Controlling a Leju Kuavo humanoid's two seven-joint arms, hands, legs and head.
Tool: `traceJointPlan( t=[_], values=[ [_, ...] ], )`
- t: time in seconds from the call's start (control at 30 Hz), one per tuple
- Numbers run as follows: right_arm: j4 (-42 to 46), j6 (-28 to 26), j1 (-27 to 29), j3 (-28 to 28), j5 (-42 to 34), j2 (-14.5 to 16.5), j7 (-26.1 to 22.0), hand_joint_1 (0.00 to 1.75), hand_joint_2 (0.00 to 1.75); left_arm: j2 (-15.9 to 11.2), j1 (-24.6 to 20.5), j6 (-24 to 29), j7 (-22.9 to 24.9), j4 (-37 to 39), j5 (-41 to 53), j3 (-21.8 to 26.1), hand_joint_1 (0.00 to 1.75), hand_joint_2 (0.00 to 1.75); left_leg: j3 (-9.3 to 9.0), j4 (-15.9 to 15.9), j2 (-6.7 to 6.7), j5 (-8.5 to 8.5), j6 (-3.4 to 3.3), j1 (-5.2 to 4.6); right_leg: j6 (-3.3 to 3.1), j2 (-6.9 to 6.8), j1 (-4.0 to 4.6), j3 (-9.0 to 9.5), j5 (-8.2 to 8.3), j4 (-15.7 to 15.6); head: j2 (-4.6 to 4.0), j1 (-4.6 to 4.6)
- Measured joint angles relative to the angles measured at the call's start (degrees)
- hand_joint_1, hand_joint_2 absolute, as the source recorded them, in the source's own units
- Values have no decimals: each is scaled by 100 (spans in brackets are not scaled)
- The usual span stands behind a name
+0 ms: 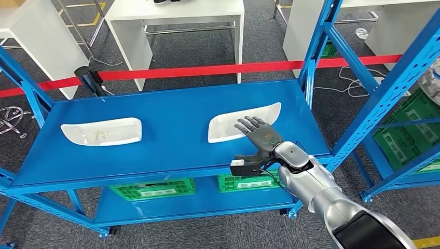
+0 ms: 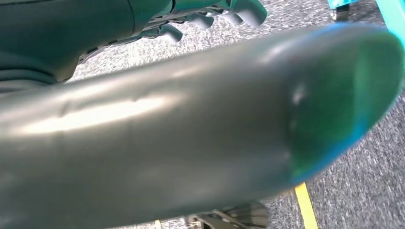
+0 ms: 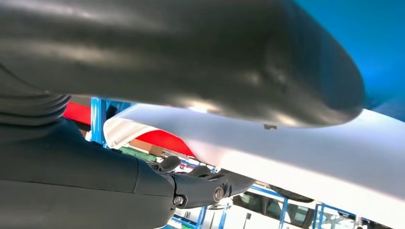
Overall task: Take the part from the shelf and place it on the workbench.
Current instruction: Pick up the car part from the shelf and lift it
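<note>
Two white curved parts lie on the blue shelf top point(image 1: 176, 145): one at the left point(image 1: 102, 131), one at the right point(image 1: 228, 127). My right hand point(image 1: 262, 140) reaches over the right part's near end, its fingers spread flat above it and its thumb low by the shelf's front edge. In the right wrist view the white part point(image 3: 310, 157) passes between the thick thumb point(image 3: 191, 62) and the darker fingers point(image 3: 205, 183), with no grip showing. My left hand point(image 2: 191, 129) hangs over grey carpet and holds nothing.
Green crates point(image 1: 153, 189) sit on the lower shelf level. A red barrier tape point(image 1: 207, 70) runs behind the shelf, with white tables point(image 1: 176, 13) beyond it. A second blue rack point(image 1: 410, 67) with green crates stands at the right. A yellow line point(image 2: 305, 205) marks the floor.
</note>
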State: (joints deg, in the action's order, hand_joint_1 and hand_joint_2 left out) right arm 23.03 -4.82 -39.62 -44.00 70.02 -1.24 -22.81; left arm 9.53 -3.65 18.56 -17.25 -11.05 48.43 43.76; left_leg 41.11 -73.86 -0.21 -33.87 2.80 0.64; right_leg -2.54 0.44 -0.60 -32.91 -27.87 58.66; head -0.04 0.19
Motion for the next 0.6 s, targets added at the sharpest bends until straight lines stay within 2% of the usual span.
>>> traceJointPlan(
  t=[0.03, 0.1, 0.13, 0.17, 0.2, 0.33, 0.43, 0.57, 0.6],
  values=[
    [-1, -18, -2, -3, -23, -7, 5, 0, 0, 0, 9, 52, -4, 0, -13, 18, 0, 0, -32, 252, 0, 214, -20, -3, 2, 8, 3, 56, -42, 0, 0, 1],
    [-2, -39, -24, -5, -93, -17, 35, 0, 0, 0, 16, 176, 5, 1, -41, 59, 0, 0, -243, 1040, -1, 789, -79, -22, 25, 20, 9, 164, -129, 5, 0, 2],
    [-2, -46, -35, -6, -129, -21, 56, 0, 0, 1, 13, 237, 31, 2, -50, 77, 0, 0, -329, 1334, -1, 926, -108, -38, 46, 24, 14, 190, -163, 9, 0, 1],
    [-2, -50, -38, -6, -159, -26, 74, 0, 0, 5, 8, 306, 71, 4, -51, 93, 0, 0, -381, 1490, -1, 1003, -136, -52, 78, 28, 20, 198, -195, 12, 0, 1],
    [-2, -55, -36, -6, -182, -31, 87, 0, 0, 14, 6, 386, 127, 5, -50, 105, 0, 0, -399, 1528, -4, 991, -147, -54, 100, 31, 32, 199, -222, 24, 0, 2],
    [-2, -54, -30, -8, -221, -46, 101, 0, 0, 50, -5, 626, 282, 11, -75, 170, 0, 0, -424, 1539, -25, 1033, -150, -48, 22, 23, 56, 226, -234, -16, 0, 5],
    [-4, -50, -30, -9, -247, -58, 78, 0, 0, 58, -24, 708, 297, 13, -76, 207, 0, 0, -429, 1539, -35, 1003, -196, -51, 40, 13, 57, 269, -244, -84, 0, 6],
    [-4, -51, -21, -12, -279, -84, 52, 0, 175, 77, -28, 732, 256, 14, -37, 209, 0, 0, -434, 1538, -34, 985, -228, -51, 128, 12, 55, 294, -245, -139, 0, 5],
    [-4, -50, -19, -13, -288, -85, 44, 0, 175, 78, -28, 732, 250, 14, -35, 210, 0, 0, -434, 1538, -33, 984, -231, -51, 148, 13, 54, 297, -244, -146, 0, 5]
  ],
)
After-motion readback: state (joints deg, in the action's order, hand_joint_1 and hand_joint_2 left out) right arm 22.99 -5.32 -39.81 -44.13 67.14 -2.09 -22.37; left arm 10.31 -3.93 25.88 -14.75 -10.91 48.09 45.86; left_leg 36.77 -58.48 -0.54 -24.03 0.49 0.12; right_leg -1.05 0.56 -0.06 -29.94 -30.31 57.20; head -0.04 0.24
